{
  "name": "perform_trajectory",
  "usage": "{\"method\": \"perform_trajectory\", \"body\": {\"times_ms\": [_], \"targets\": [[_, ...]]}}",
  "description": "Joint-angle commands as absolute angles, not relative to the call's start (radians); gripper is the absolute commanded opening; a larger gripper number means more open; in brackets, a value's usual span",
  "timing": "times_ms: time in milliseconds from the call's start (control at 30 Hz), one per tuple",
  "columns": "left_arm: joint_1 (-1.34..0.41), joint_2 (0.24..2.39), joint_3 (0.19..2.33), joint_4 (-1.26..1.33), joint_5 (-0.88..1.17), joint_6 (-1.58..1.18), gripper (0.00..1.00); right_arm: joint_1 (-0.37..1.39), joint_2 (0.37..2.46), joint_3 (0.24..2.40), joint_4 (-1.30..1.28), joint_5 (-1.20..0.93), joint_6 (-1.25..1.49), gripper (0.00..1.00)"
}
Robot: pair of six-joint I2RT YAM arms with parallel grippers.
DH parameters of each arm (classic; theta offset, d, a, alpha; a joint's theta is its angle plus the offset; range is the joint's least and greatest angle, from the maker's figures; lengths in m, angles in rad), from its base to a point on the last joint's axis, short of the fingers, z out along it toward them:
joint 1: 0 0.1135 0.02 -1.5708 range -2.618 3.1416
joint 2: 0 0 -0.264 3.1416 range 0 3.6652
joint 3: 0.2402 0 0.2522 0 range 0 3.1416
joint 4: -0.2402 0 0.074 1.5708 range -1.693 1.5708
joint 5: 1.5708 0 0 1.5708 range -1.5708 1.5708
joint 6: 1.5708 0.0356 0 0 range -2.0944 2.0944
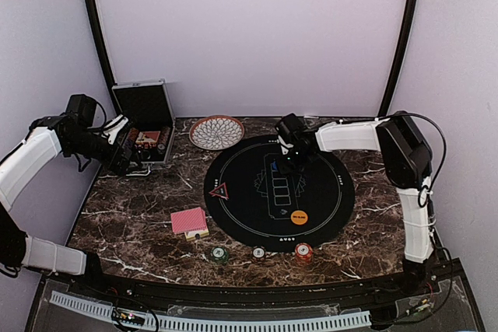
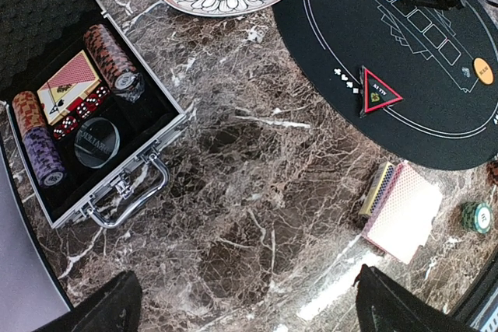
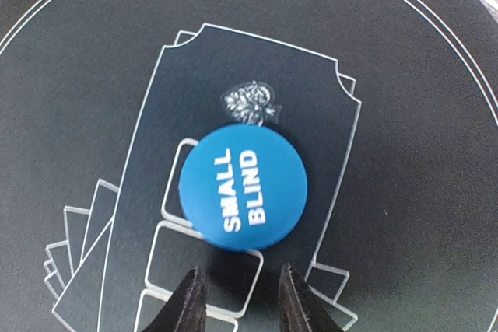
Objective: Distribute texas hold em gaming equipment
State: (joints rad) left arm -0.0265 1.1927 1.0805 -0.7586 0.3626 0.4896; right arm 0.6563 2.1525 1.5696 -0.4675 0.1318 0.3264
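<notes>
- The round black mat [image 1: 331, 180] lies on the marble desk [image 1: 124, 215]; every place below is given relative to it.
- The right tool [image 3: 243, 305] hangs over the mat's far part. Its fingers [image 3: 189, 302] stand a narrow gap apart with nothing between them.
- The blue button [image 3: 243, 186], marked SMALL BLIND, lies flat on the mat's printed outlines, just beyond those fingertips.
- The orange button [image 1: 299, 217] sits on the mat near its front edge.
- The red triangle marker [image 1: 219, 190] lies on the mat at its left edge.
- The red-backed playing cards [image 1: 189, 221] are stacked on the desk just off the mat's front-left rim.
- A green chip [image 1: 219, 253], a dark chip [image 1: 258, 253] and a red chip [image 1: 303, 252] stand in a row in front of the mat.
- The left tool [image 2: 249, 312] hovers well left of the mat, spread wide and empty.
- The open case [image 2: 156, 141] is left of the mat, and the patterned bowl [image 1: 216, 131] lies behind the mat's left side.
</notes>
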Motion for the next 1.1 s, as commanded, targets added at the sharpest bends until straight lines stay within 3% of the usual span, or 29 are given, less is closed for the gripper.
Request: {"method": "perform_trajectory", "body": {"times_ms": [0,533,633,800,1067], "targets": [[-0.03,1.175,1.099,-0.789,0.387,0.508,0.99,0.643,2.211,1.639,-0.463,0.143,0.328,0.32],[-0.031,1.175,1.112,-0.802,0.382,0.512,0.99,0.621,2.3,1.78,-0.484,0.134,0.334,0.3],[-0.032,1.178,1.111,-0.802,0.381,0.512,0.99,0.624,2.248,1.757,-0.49,0.132,0.324,0.39],[-0.032,1.187,1.115,-0.805,0.375,0.512,0.99,0.673,2.043,1.616,-0.501,0.174,0.322,0.63],[-0.038,1.194,1.122,-0.806,0.371,0.513,0.99,0.859,1.704,1.384,-0.682,0.225,0.357,0.85]]}}
